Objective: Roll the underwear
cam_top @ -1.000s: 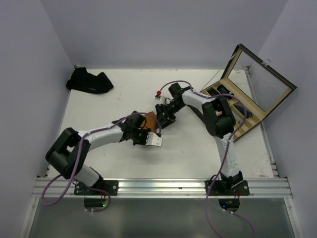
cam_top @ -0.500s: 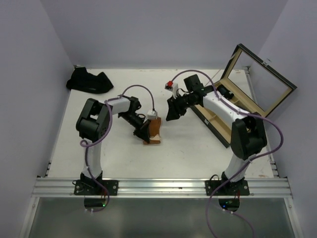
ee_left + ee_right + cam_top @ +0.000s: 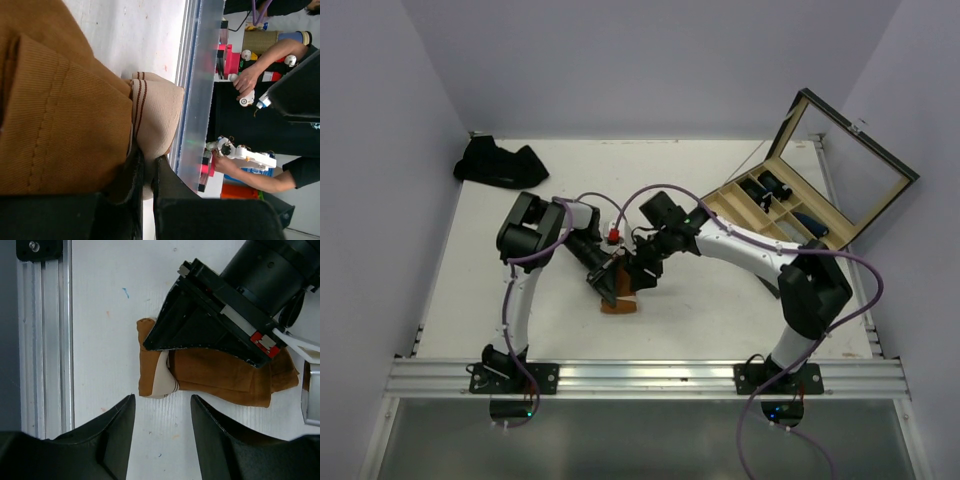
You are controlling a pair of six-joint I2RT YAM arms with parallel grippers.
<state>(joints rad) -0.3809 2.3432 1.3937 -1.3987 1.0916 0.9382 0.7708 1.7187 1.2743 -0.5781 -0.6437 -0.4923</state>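
Rust-orange cloth briefs (image 3: pixel 623 303) with a pale cream waistband lie folded into a short bundle on the white table (image 3: pixel 720 320), near its middle and towards the near edge. The left gripper (image 3: pixel 611 287) is clamped on the bundle, its fingers (image 3: pixel 134 165) pinching the waistband fold. Just right of it, the right gripper (image 3: pixel 642 272) hangs above the briefs with its jaws parted and nothing between them. A heap of black cloth (image 3: pixel 500 163) sits at the far left corner. At the far right stands a wooden compartment box (image 3: pixel 790 222), its glass lid (image 3: pixel 850 160) raised.
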